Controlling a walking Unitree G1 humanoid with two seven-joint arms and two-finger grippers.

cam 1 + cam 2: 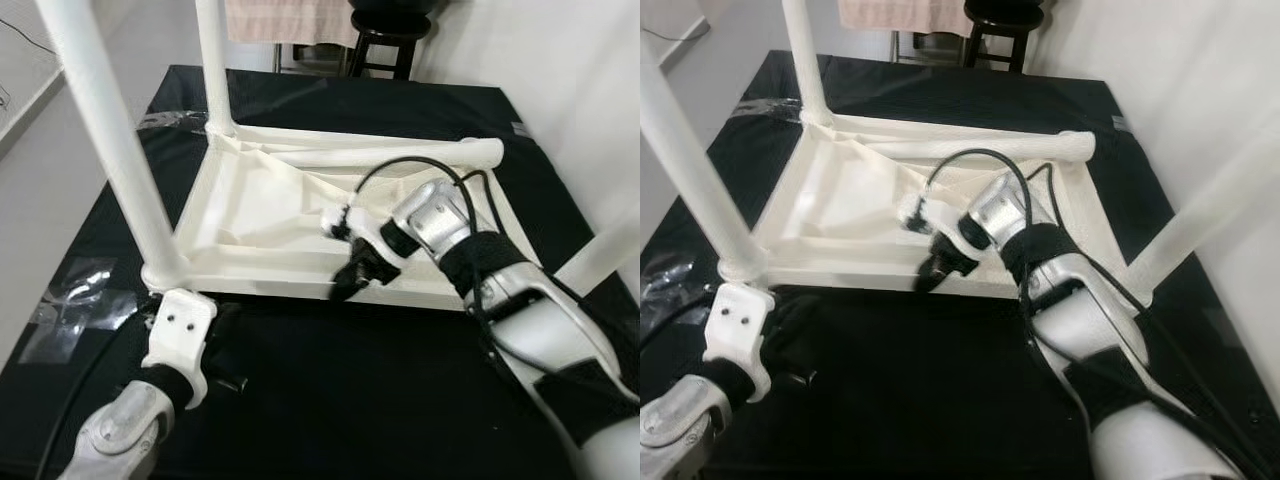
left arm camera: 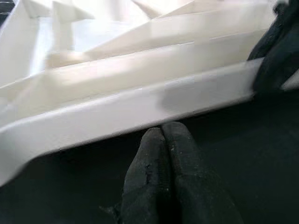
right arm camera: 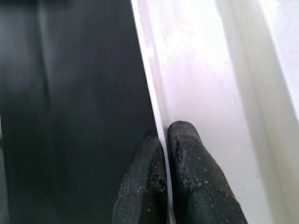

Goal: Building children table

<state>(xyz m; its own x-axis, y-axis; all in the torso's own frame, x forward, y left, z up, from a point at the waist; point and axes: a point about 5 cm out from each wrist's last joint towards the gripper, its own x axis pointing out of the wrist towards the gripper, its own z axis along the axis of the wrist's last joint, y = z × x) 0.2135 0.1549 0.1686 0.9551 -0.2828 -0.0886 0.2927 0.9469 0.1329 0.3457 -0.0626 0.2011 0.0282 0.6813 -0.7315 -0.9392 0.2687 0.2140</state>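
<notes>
Right pincer (image 1: 348, 283) pinching upturned white table frame's (image 1: 300, 285) near rim.

table legs (image 1: 95, 110) cut off, stool (image 1: 388, 45) cropped

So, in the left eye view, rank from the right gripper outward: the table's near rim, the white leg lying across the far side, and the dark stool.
1. Near white rim of the upturned table, right at the right gripper.
2. White cylindrical leg lying flat, across the table's far side.
3. Dark wooden stool, beyond the black mat.
</notes>
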